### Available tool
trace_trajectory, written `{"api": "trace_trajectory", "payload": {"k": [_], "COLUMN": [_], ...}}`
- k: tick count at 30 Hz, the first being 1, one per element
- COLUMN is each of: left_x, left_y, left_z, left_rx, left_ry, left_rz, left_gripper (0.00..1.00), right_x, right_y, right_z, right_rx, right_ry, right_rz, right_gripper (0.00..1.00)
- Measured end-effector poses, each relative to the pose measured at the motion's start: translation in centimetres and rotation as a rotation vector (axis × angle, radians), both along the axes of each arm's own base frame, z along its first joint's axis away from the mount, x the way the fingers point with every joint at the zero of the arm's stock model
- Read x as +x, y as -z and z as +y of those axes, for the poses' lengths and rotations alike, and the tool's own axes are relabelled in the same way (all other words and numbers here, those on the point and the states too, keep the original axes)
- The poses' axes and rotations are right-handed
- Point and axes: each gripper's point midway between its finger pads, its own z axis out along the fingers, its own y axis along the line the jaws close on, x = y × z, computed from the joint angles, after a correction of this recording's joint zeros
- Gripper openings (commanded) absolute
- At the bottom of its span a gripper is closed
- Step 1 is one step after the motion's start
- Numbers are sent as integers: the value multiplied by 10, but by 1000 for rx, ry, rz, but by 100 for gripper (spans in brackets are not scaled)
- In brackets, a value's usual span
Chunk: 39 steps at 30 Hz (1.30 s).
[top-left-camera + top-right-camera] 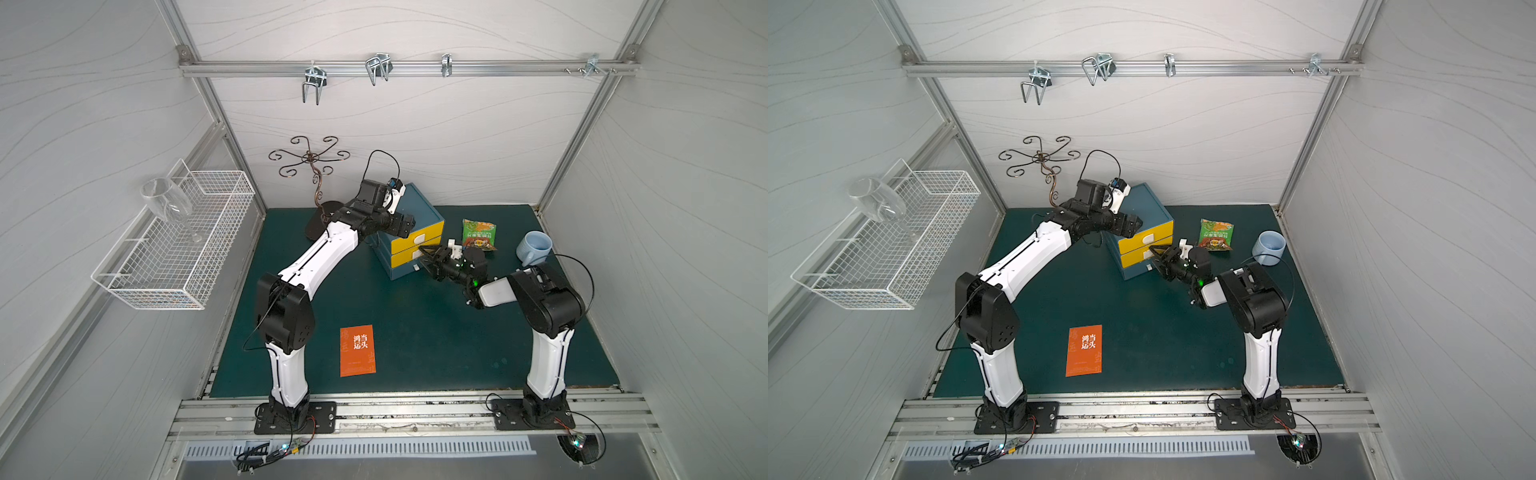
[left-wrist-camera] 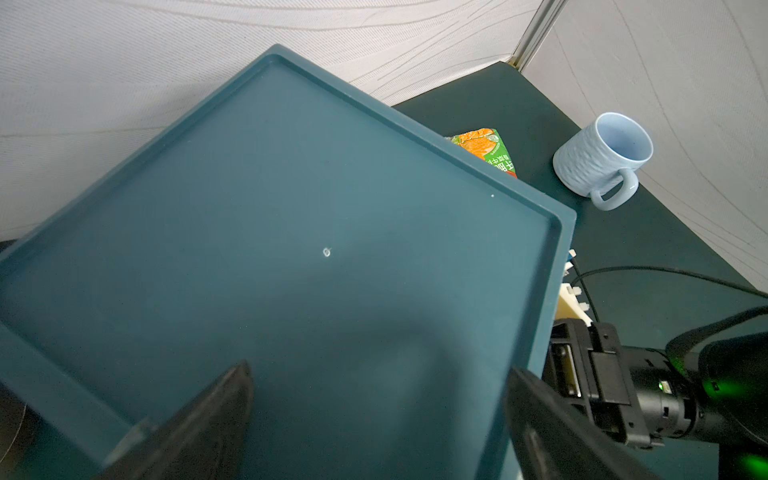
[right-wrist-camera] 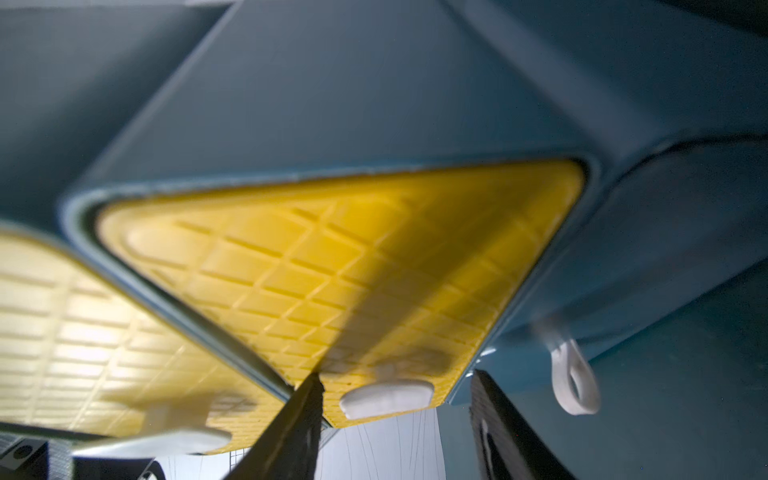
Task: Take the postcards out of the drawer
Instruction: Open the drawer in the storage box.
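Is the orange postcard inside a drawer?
No, the orange postcard lies flat on the green mat, well apart from the drawer cabinet.

An orange postcard (image 1: 358, 350) lies on the green worktop (image 1: 415, 332), well apart from the blue drawer cabinet (image 1: 419, 208). The right pincer (image 1: 423, 258) sits at its lower yellow drawer (image 1: 401, 259), the left pincer (image 1: 409, 224) above its top.

robot lab cell: aluminium frame (image 1: 407, 66), white panel walls (image 1: 415, 133), green mat (image 1: 436, 332), rail-mounted arms (image 1: 316, 253)

The bench (image 1: 436, 332) lies open in front, bar one flat orange postcard (image 1: 357, 350). At the back stands the drawer cabinet (image 1: 422, 205), left arm (image 1: 320, 257) over its top; snack packet (image 1: 479, 235) and mug (image 1: 534, 248) crowd its right.
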Motion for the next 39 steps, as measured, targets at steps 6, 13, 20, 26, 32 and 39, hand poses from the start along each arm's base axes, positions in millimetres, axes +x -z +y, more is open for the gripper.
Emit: {"api": "trace_trajectory", "payload": {"k": [6,13,20,26,32,39], "left_x": [-2,-3,-5,-6,-6,-7], "left_y": [0,0,0,0,0,0], "left_z": [0,0,0,0,0,0], "left_rx": [-3,-4,-8,-11,-11,-11], "left_ry": [3,5,10,14,15,14], "left_rz": [-1,0,1,3,3,4], "left_gripper": [99,99,99,99,99,99], "right_x": [0,0,1,-1,-2,-5], "right_y": [-1,-3,-5,-2,-2,-1], "right_z": [2,5,5,9,8,7], "right_rx": [8,18,24,21,22,25], "right_ry": [4,11,21,21,26,27], "right_rz": [-4,-14,-25,-20,-24,-30], "right_gripper": [53,48,44,41,39,37]}}
